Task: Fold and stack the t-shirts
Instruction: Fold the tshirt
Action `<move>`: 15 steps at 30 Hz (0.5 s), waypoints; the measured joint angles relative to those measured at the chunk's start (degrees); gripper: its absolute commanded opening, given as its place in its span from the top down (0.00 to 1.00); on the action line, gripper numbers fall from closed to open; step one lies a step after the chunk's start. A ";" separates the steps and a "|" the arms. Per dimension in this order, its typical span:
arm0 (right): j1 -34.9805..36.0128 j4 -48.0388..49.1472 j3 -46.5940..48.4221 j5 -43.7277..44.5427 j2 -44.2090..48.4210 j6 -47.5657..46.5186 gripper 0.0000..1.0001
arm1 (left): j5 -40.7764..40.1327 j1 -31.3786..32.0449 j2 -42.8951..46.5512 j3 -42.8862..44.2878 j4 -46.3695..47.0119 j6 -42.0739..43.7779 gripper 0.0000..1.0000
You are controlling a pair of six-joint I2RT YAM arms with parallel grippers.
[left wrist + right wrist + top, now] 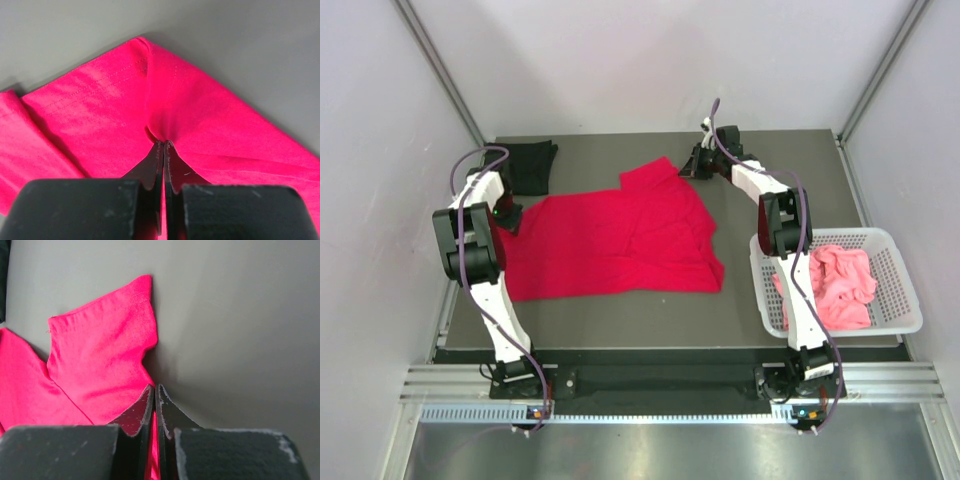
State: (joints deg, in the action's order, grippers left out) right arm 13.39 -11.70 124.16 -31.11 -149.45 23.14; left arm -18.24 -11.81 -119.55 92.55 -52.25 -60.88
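Three shirts show: one red shirt (pixel 620 240) spread flat on the table (pixel 780 170), one black shirt (pixel 532 165) folded neatly at the far left corner, and one pink shirt (pixel 840 285) crumpled in the one white basket (pixel 840 330) at right. Both pincers are clamped on the red one (no gap shows between either pair of jaws), the left pincer (pixel 164 142) at its left hem corner and the right pincer (pixel 154 386) on the far sleeve, so its fold looks to be starting. Next, I judge, the left must let go and grip again while the right keeps still.
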 measured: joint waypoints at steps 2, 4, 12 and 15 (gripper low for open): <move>0.00 0.00 0.00 0.00 0.00 0.02 1.00 | 0.37 -0.22 0.02 -0.52 0.57 0.81 1.00; 0.00 0.00 -0.02 0.00 0.00 0.02 1.00 | 0.81 -0.61 0.04 -0.98 1.22 1.92 1.00; -0.13 -0.96 -2.73 1.25 2.62 1.64 1.00 | 7.52 -3.98 3.54 -2.25 8.00 11.50 1.00; -0.39 -3.19 -3.48 1.90 4.94 2.27 1.00 | 9.94 -6.08 5.11 -2.25 10.71 14.93 1.00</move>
State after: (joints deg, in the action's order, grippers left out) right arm 12.99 -14.90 120.68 -29.21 -144.51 25.41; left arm -8.29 -17.89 -114.43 90.30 -41.54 -45.95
